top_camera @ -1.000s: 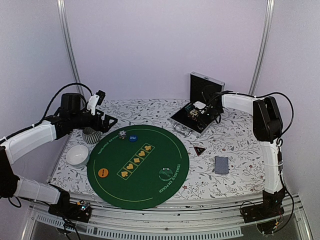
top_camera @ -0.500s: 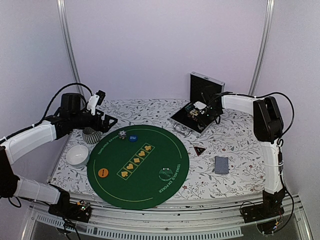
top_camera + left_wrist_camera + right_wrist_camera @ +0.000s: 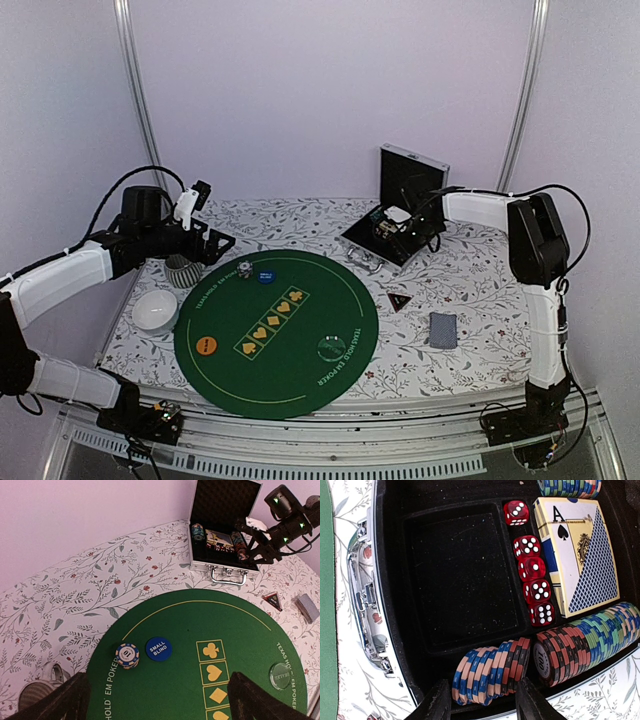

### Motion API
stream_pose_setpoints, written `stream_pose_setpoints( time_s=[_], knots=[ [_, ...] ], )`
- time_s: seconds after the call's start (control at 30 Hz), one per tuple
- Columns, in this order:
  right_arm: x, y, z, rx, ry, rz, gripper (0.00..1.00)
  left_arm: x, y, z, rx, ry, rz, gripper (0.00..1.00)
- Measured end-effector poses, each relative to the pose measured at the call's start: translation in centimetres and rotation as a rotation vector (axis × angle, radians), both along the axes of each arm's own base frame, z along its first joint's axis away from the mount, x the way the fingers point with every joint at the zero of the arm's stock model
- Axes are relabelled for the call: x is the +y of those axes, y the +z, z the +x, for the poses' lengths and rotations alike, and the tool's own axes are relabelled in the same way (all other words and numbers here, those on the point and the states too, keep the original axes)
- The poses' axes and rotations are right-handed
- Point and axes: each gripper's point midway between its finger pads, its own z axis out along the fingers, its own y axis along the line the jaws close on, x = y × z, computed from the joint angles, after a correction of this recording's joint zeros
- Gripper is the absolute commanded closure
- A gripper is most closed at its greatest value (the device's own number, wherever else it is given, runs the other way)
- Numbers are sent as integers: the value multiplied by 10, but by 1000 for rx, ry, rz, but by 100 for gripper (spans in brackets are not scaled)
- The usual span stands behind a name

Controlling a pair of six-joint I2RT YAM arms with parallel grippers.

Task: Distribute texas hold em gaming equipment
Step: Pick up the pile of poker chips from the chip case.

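Observation:
On the green mat [image 3: 275, 320] stand a short blue-and-white chip stack [image 3: 243, 270], a blue "small blind" disc [image 3: 265, 274], an orange disc [image 3: 206, 345] and a whitish disc [image 3: 329, 348]. A red-edged triangle [image 3: 398, 301] and grey-blue cards [image 3: 443, 329] lie right of the mat. My left gripper [image 3: 159, 702] is open and empty above the mat's far-left edge, near the chip stack [image 3: 127, 656]. My right gripper [image 3: 482, 705] is open inside the open case [image 3: 392, 232], its fingers [image 3: 436, 702] straddling a leaning row of blue, pink and red chips [image 3: 490, 677].
A white bowl [image 3: 155, 310] and a striped cup [image 3: 183, 270] stand left of the mat. The case [image 3: 365, 605] also holds red dice [image 3: 532, 575], a boxed card deck [image 3: 577, 555] and more chip rows [image 3: 585, 640]. Its lid stands upright at the back.
My right gripper has barely moved in the case over the chips. The left arm has not moved.

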Motion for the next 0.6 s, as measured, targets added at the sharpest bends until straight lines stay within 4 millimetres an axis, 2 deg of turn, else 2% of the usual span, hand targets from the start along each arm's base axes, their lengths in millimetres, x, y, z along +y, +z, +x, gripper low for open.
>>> stream_pose_setpoints(
  time_s=[0.43, 0.6],
  knots=[
    [-17, 0, 12, -54, -69, -107, 47, 0, 0, 0, 0, 0, 0, 2],
    [-14, -1, 13, -49, -63, -101, 47, 0, 0, 0, 0, 0, 0, 2]
  ],
)
